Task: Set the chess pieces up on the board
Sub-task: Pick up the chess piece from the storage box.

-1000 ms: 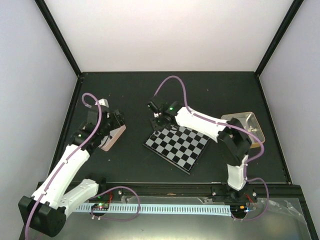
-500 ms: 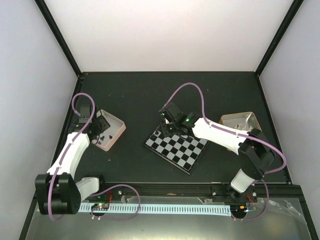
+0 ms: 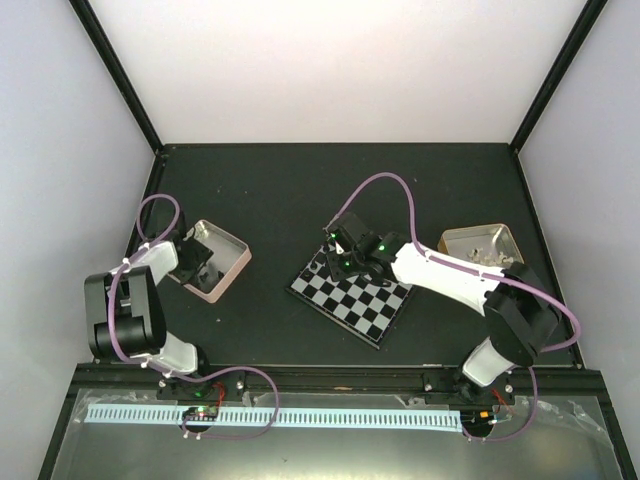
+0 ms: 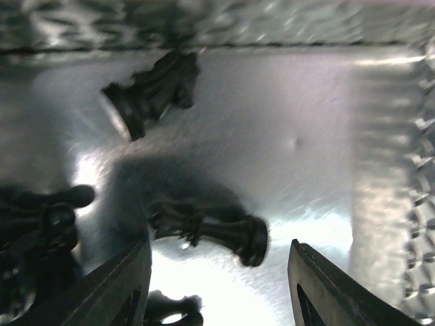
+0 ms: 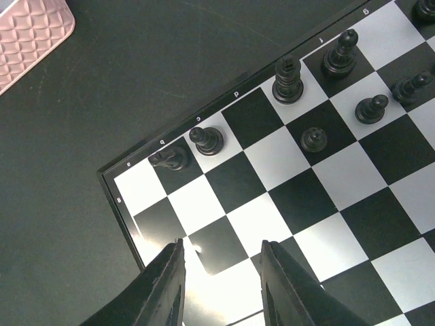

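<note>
- Overhead, the board (image 3: 368, 305) lies turned at an angle on the dark surface (image 3: 300, 190), between the left tin (image 3: 240, 258) and the right tin (image 3: 478, 230) and apart from both
- The left tool (image 4: 217, 299) is down inside the left tin, its jaws spread wide and holding nothing
- A black chessman (image 4: 211, 231) lies on its side on the tin's shiny floor, just ahead of the gap between the left tool's fingers (image 4: 115, 292) and touching neither of them
- A second toppled piece (image 4: 151, 95) lies near the tin's far wall, and a dark cluster (image 4: 41, 224) of more chessmen sits at the left edge, too blurred to tell their kinds
- The right tool (image 5: 221, 285) hovers low over the board's corner near the letters a to c, jaws partly open and empty
- Black chessmen occupy the lettered edge row: an upright piece (image 5: 170, 159) by b, an upright small piece (image 5: 205, 139) by c, and two taller pieces (image 5: 287, 78) further along
- Three pawns (image 5: 314, 139) stand in the next row inward, each on its own square
- Pale pieces (image 3: 490, 255) lie in the right tin, too small to count
- A pink patterned corner (image 5: 27, 34) shows at the top left of the right wrist view, off the board
</note>
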Action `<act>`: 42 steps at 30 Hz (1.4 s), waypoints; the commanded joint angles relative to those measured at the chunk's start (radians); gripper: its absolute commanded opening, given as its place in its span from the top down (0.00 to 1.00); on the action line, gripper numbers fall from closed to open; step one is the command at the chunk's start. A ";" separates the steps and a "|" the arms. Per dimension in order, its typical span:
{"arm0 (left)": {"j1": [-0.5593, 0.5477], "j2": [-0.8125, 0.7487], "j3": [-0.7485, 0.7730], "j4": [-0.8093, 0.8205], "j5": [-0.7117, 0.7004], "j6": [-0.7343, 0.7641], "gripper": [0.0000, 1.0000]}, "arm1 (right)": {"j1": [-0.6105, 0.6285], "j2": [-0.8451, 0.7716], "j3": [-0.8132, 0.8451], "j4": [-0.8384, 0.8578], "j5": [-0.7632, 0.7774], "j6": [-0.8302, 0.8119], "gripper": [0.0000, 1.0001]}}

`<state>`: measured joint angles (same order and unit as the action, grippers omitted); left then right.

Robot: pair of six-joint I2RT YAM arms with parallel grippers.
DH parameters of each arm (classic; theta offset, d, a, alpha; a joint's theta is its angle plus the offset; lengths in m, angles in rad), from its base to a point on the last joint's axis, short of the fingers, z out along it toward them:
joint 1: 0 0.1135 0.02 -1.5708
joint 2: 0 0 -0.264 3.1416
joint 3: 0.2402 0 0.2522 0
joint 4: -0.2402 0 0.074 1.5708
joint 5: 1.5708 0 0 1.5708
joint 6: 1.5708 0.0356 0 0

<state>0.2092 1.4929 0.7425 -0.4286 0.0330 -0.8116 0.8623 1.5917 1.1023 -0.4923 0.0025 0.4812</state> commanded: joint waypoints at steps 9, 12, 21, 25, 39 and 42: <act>0.041 0.110 0.088 0.059 -0.010 0.006 0.50 | -0.005 -0.044 -0.013 0.010 0.030 0.019 0.69; 0.041 0.153 0.125 0.048 0.008 0.036 0.55 | -0.006 -0.044 -0.011 0.008 0.029 0.023 0.69; 0.039 0.217 0.150 0.048 0.084 0.087 0.76 | -0.006 -0.043 -0.010 0.000 0.027 0.030 0.71; 0.038 0.205 0.147 0.024 0.093 0.115 0.74 | -0.005 -0.042 -0.010 0.000 0.024 0.030 0.71; 0.026 0.212 0.173 -0.060 0.119 0.173 0.69 | -0.006 -0.041 -0.015 0.005 0.017 0.033 0.71; 0.025 0.227 0.178 -0.073 0.140 0.159 0.69 | -0.005 -0.044 -0.016 0.005 0.019 0.033 0.72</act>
<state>0.2405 1.6775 0.9100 -0.4065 0.1421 -0.6548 0.8623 1.5749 1.0973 -0.4957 0.0158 0.5041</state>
